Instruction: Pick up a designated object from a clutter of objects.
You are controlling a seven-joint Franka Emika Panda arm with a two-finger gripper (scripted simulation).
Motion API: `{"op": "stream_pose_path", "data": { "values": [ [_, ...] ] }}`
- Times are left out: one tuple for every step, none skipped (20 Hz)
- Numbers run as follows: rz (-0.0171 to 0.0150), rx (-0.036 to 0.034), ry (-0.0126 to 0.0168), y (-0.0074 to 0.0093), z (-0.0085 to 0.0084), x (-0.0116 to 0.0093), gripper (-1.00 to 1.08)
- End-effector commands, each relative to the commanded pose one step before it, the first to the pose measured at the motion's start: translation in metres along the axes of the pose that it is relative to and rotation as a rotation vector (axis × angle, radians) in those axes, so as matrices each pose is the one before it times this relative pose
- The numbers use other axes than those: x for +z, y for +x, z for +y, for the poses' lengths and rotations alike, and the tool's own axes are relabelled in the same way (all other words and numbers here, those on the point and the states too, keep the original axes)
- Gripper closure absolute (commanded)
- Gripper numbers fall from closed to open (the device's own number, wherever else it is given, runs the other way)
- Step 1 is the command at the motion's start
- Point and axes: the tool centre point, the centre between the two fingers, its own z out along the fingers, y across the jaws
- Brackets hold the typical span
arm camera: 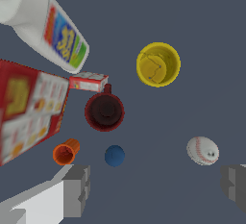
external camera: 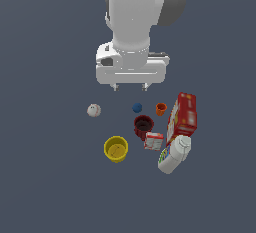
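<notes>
The maroon mug (external camera: 143, 125) stands upright among the clutter, dark inside; in the wrist view the maroon mug (arm camera: 104, 111) has its handle pointing toward a small red box (arm camera: 87, 81). My gripper (external camera: 130, 86) hangs open and empty above the floor, behind the mug as the exterior view shows it. In the wrist view the gripper (arm camera: 156, 184) has its fingers (arm camera: 77, 189) spread wide, with the orange cup and white ball (arm camera: 202, 151) closest to them.
Around the mug: blue ball (external camera: 137, 108), tiny orange cup (external camera: 160, 109), large red box (external camera: 182, 117), small red box (external camera: 153, 141), white bottle (external camera: 174, 155), yellow cup (external camera: 116, 149), white ball (external camera: 93, 110). All rest on a dark grey floor.
</notes>
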Motion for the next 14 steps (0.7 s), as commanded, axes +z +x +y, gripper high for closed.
{"op": "stream_pose_path", "data": {
  "values": [
    [0.00000, 0.00000, 0.00000, 0.00000, 0.00001, 0.00000, -1.00],
    [0.00000, 0.00000, 0.00000, -0.00003, 0.00034, 0.00000, -1.00],
    [0.00005, -0.00138, -0.00003, -0.00011, 0.00025, -0.00002, -1.00],
    [0.00006, -0.00169, -0.00004, -0.00019, 0.00071, -0.00002, -1.00],
    [0.00009, -0.00229, -0.00009, -0.00028, 0.00101, -0.00005, -1.00],
    [0.00012, -0.00228, -0.00017, -0.00035, 0.00122, -0.00010, -1.00],
    [0.00012, -0.00152, -0.00024, -0.00032, 0.00102, -0.00014, -1.00],
    [0.00010, -0.00063, -0.00027, -0.00027, 0.00085, -0.00017, -1.00],
    [0.00000, 0.00000, 0.00000, -0.00018, 0.00062, -0.00014, -1.00],
    [0.00019, 0.00072, -0.00063, -0.00017, 0.00012, -0.00024, -1.00],
    [0.00000, 0.00000, 0.00000, 0.00003, -0.00027, -0.00001, -1.00],
    [0.00000, 0.00000, 0.00000, 0.00008, 0.00014, 0.00013, -1.00],
    [-0.00018, -0.00227, 0.00074, 0.00017, -0.00029, 0.00033, -1.00],
    [-0.00016, -0.00291, 0.00075, 0.00019, -0.00014, 0.00043, -1.00]
  ]
}}
